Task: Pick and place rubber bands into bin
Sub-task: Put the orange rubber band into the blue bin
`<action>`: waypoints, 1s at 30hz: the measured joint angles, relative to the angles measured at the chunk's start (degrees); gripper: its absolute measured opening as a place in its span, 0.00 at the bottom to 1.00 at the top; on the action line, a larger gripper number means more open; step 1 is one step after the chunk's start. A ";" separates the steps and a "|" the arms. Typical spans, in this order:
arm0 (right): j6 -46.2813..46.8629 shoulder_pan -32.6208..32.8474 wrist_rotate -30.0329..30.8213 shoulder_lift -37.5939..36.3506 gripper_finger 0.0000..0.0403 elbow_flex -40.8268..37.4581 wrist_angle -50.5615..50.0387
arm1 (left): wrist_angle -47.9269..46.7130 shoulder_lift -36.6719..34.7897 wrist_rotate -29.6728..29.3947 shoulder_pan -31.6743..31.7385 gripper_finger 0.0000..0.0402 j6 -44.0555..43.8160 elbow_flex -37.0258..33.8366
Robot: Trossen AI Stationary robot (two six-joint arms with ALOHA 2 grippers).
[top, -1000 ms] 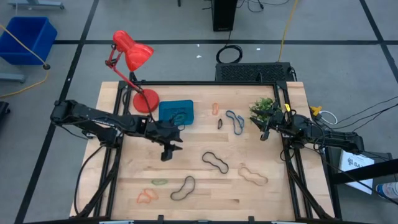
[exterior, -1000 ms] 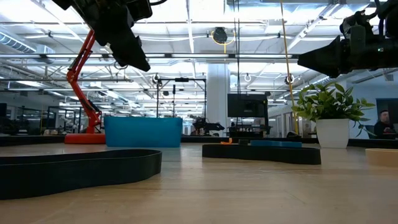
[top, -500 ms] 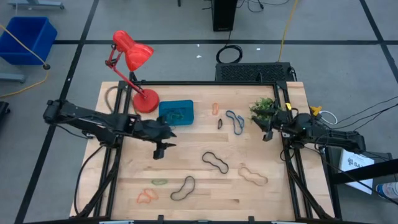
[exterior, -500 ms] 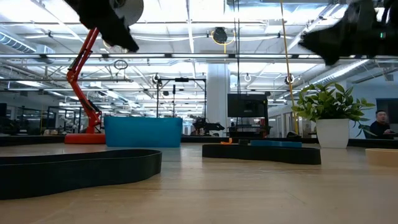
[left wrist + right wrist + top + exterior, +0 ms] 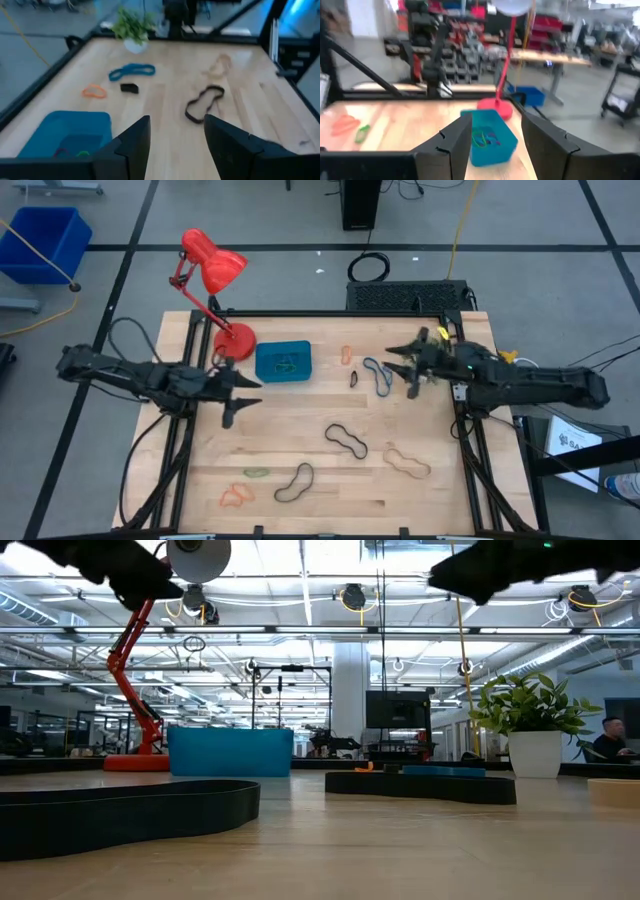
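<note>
I see a pale wood-grain bench (image 5: 310,470) with a black frame. The bin (image 5: 284,361) is teal-blue, with green and red bands inside. Rubber bands (image 5: 346,440) on the bench: black near the middle, a blue one (image 5: 378,376), small orange one (image 5: 346,355), tan one (image 5: 406,462), green one (image 5: 256,473), orange one (image 5: 235,496) at the front. Lamp (image 5: 212,265) is bright red. Plant (image 5: 528,705) is green in a white pot (image 5: 533,754). Both arms look dark, near black. Floor crate (image 5: 42,240) is blue.

both arms reach inward, left pincer (image 5: 238,393) and right pincer (image 5: 402,366) spread apart, empty.
</note>
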 joint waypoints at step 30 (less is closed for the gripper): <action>33.74 -14.59 1.09 50.63 0.42 23.48 -13.52 | 7.56 -8.65 -5.71 0.07 0.48 2.30 -8.94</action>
